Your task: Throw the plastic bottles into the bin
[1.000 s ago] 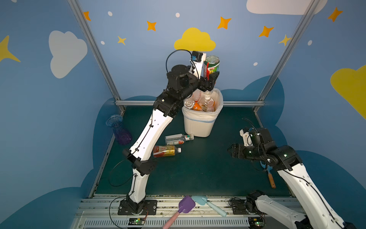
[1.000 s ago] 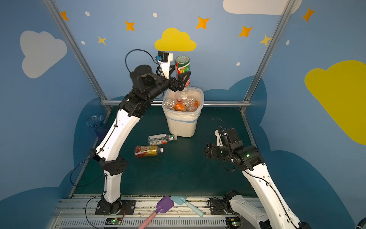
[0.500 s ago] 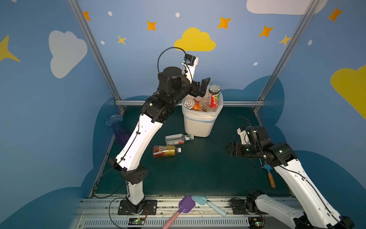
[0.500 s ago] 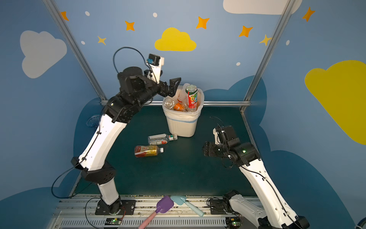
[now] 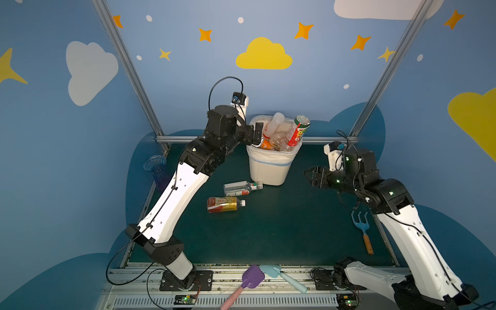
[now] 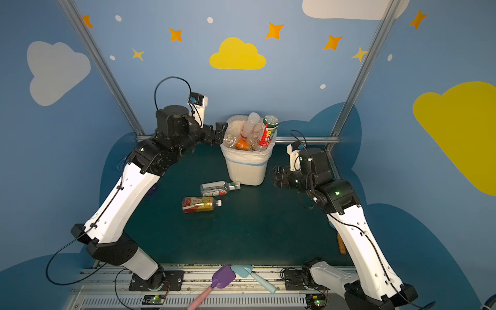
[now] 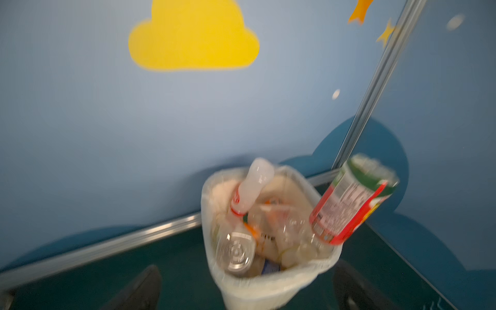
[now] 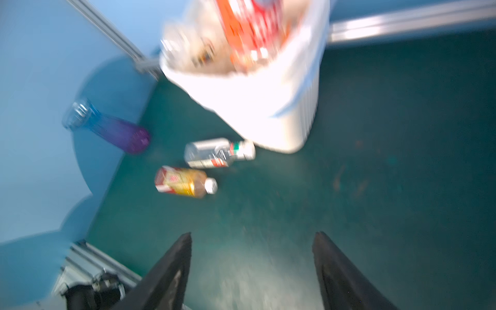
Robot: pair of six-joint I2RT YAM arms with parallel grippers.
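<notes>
Left gripper (image 5: 257, 135) hung wide open and empty at the left rim of the bin (image 5: 268, 171). Right gripper (image 5: 312, 175) sat off to the bin's right, jaws apart, holding nothing. The bin looked overstuffed, and the red-and-green bottle (image 5: 296, 132) leaned out over its right rim, so one bump could've tipped it out. The clear bottle (image 5: 240, 188) and amber bottle (image 5: 224, 204) lay on the mat, near-left of the bin.
</notes>
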